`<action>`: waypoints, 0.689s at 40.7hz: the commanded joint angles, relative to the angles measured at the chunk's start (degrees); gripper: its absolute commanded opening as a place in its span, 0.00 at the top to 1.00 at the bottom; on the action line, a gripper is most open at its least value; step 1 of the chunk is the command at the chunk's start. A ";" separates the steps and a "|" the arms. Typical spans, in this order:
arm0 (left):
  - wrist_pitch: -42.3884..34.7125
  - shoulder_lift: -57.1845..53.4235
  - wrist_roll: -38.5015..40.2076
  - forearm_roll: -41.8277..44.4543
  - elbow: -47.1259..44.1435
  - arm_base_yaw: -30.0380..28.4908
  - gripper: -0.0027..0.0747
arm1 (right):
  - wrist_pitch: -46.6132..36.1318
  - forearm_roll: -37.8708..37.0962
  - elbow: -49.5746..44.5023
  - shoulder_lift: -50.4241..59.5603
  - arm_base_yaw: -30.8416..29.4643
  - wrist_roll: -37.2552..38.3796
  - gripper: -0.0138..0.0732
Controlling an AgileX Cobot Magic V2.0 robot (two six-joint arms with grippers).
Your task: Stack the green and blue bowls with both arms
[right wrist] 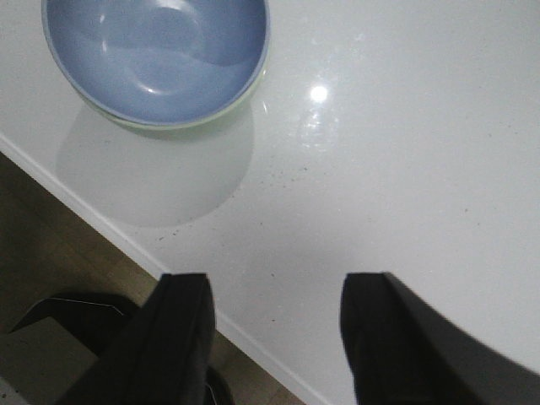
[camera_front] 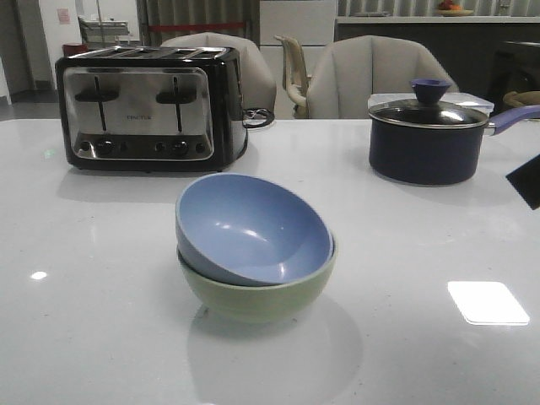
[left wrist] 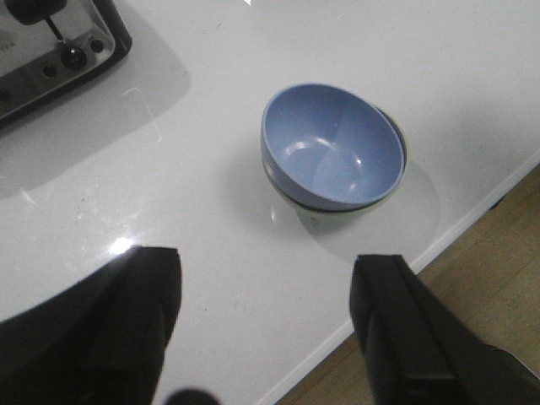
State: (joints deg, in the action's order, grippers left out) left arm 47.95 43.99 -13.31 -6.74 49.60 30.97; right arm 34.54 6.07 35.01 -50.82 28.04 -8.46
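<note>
The periwinkle blue bowl (camera_front: 251,228) sits tilted inside the pale green bowl (camera_front: 257,294) near the middle of the white table (camera_front: 101,337). The stack also shows in the left wrist view, blue bowl (left wrist: 332,145) over a sliver of green rim (left wrist: 325,221), and in the right wrist view, blue bowl (right wrist: 156,51) over green rim (right wrist: 221,108). My left gripper (left wrist: 268,283) is open and empty, high above the table's front edge, apart from the bowls. My right gripper (right wrist: 278,304) is open and empty, also raised and apart. Only a black corner of the right arm (camera_front: 526,180) shows in the front view.
A black-and-steel toaster (camera_front: 148,106) stands at the back left. A dark lidded saucepan (camera_front: 429,135) with a blue knob stands at the back right. Chairs (camera_front: 371,76) stand behind the table. The table's front edge (right wrist: 101,221) runs close under both grippers.
</note>
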 commanded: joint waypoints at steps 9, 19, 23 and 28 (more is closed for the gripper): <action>-7.23 -10.69 -0.14 -0.25 -10.18 0.42 0.33 | -3.62 -0.14 1.34 0.81 -0.15 -0.09 0.31; -10.67 -10.95 3.44 0.90 -12.79 -0.03 0.36 | -3.62 -0.19 1.34 0.81 -0.15 -0.09 0.31; -11.06 -10.95 4.38 1.58 -12.97 -0.03 0.40 | -3.62 -0.19 1.34 0.81 -0.15 -0.09 0.32; -11.06 -10.95 4.38 1.58 -12.97 -0.03 0.47 | -3.50 -0.19 1.34 0.81 -0.15 -0.09 0.44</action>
State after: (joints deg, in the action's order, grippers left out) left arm 41.63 32.93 -9.83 -5.07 34.95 30.97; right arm 34.54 6.07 35.01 -50.82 28.04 -8.46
